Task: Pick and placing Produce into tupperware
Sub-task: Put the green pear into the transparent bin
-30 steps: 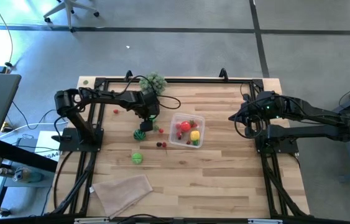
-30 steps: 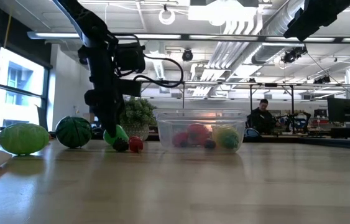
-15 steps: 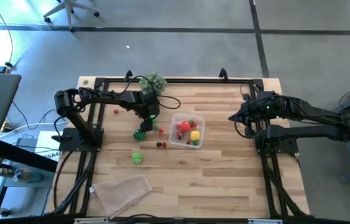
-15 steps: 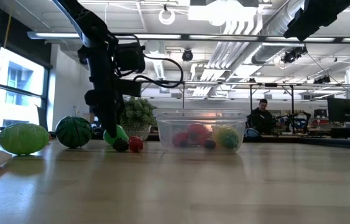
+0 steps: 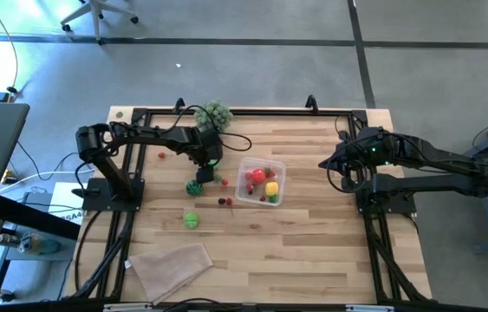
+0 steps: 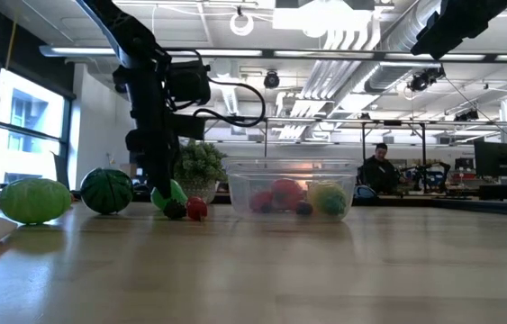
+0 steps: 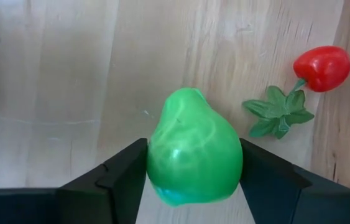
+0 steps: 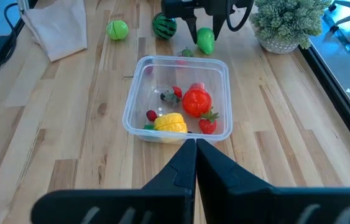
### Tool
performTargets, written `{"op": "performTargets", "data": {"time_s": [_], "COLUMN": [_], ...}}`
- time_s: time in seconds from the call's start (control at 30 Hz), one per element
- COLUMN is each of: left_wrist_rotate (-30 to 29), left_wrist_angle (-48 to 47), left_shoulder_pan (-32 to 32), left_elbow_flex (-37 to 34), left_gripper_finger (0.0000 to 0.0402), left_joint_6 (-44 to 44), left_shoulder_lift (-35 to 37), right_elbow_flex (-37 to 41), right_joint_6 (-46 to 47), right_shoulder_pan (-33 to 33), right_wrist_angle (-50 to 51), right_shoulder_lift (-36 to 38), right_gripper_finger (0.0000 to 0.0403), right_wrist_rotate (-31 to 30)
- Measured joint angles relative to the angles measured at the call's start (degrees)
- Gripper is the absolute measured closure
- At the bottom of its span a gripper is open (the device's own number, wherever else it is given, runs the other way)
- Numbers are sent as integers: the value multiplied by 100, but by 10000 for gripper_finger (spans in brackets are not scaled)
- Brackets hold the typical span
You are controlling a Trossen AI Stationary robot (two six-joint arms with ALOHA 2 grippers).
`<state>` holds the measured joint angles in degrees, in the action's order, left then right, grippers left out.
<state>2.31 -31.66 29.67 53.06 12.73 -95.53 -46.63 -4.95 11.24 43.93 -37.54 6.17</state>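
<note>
Your left gripper (image 7: 193, 163) has its jaws clamped on a green pear (image 7: 193, 154), one finger on each flank, just above the desk (image 5: 313, 234). The pear's long axis runs away from the wrist, narrow end outward. The clear container (image 8: 178, 98) holds a red tomato (image 8: 196, 102), a yellow piece (image 8: 170, 123) and berries. Your right gripper (image 8: 194, 144) waits with its jaws together.

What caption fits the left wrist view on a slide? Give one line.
Left gripper clamps a green pear above the wooden table, a red strawberry with its leaf lying beside.
</note>
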Motion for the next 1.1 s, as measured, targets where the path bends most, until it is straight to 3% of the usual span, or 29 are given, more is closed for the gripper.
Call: {"op": "performTargets", "data": {"time_s": [0.37, 0.67, 0.9, 1.1], "left_wrist_rotate": [-26, 256, 277, 96], "left_wrist_angle": [-23, -25, 348, 702], "left_shoulder_pan": [-4, -39, -385, -986], "left_elbow_flex": [0, 0, 178, 720], "left_gripper_finger": [177, 177, 177, 177], "left_joint_6": [-57, -169, -293, -358], "left_shoulder_lift": [42, 728, 1327, 1303], "right_elbow_flex": [0, 0, 0, 0], "right_joint_6": [0, 0, 0, 0], "right_shoulder_pan": [0, 0, 0, 0], "right_wrist_angle": [2, 2, 2, 2], "right_shoulder_lift": [2, 0, 2, 2], "right_gripper_finger": [401, 401, 401, 401], "right_wrist_rotate": [0, -2, 0, -1]}}
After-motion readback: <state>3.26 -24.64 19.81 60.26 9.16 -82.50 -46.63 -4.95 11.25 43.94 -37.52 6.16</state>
